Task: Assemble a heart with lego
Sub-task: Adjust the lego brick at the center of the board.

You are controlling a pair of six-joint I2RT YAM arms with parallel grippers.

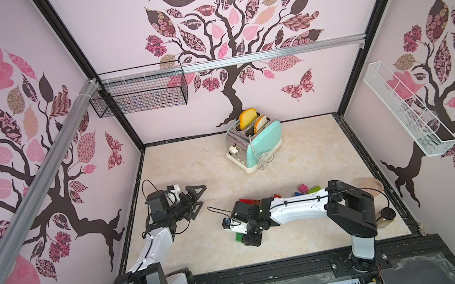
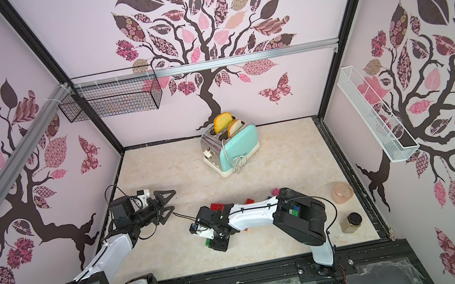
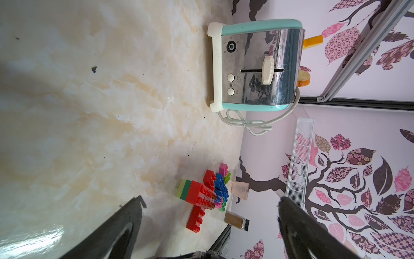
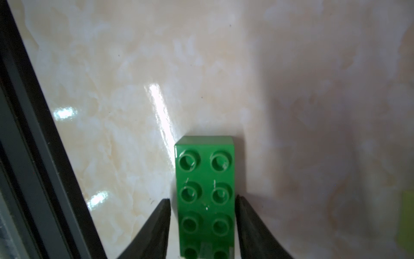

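Observation:
A green 2x4 lego brick [image 4: 205,190] lies studs-up on the marble tabletop near the front edge, partly under the wrist in both top views [image 1: 238,236] [image 2: 207,242]. My right gripper [image 4: 202,199] straddles its long sides. A thin gap shows at one finger, while the other finger sits at the brick's edge, so the jaws stand open. More lego forms a pile behind the right arm: red bricks [image 1: 247,201], a pink one [image 1: 302,189] and a lime one [image 1: 314,189]. The left wrist view shows the red bricks [image 3: 201,195] with blue ones. My left gripper [image 1: 198,198] hovers wide open and empty at the left.
A mint toaster [image 1: 254,144] with bread slices stands at the back. A pink cup [image 1: 372,184] and a spice jar [image 1: 386,213] sit by the right wall. A black wire basket [image 1: 138,96] and a white one [image 1: 405,117] hang on the walls.

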